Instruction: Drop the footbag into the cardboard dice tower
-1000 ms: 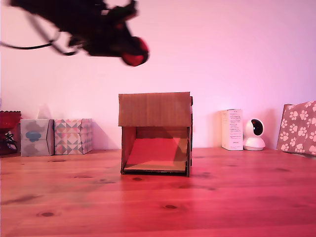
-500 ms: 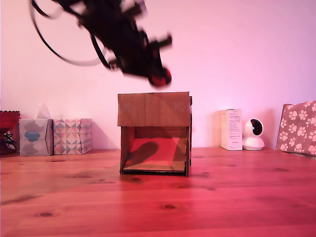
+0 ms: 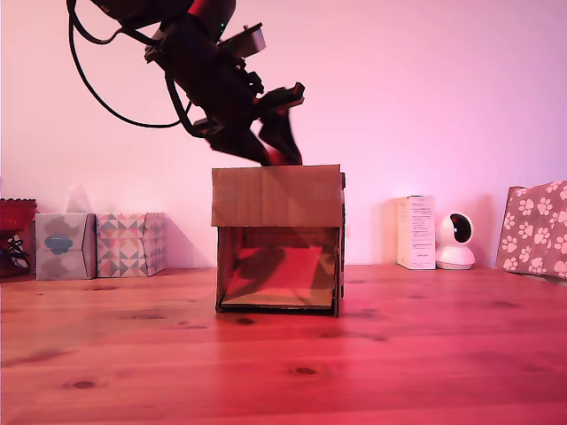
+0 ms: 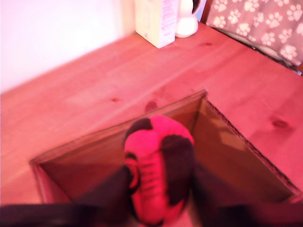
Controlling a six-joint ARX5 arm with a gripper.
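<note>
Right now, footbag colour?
Red and black panels on the footbag, clearest in the wrist view.

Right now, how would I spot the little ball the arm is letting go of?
Find the brown cardboard dice tower mid-table. Just above its open top, the black gripper is letting go of the footbag. It is the only round, soft thing, in red and black panels.

A strong pink-red cast washes both pictures. In the exterior view the wall [image 3: 425, 97] is bright and evenly lit, paler toward the upper left of the frame, while my arm [image 3: 199, 66] reads as a near-black silhouette against it. A soft shadow falls inside the cardboard dice tower [image 3: 277, 197] on its ramp, and the table [image 3: 283, 363] is sharp. My wrist view is soft throughout: the footbag [image 4: 158, 165] is blurred, my fingers [image 4: 111, 191] are dark smears along the bottom edge.
</note>
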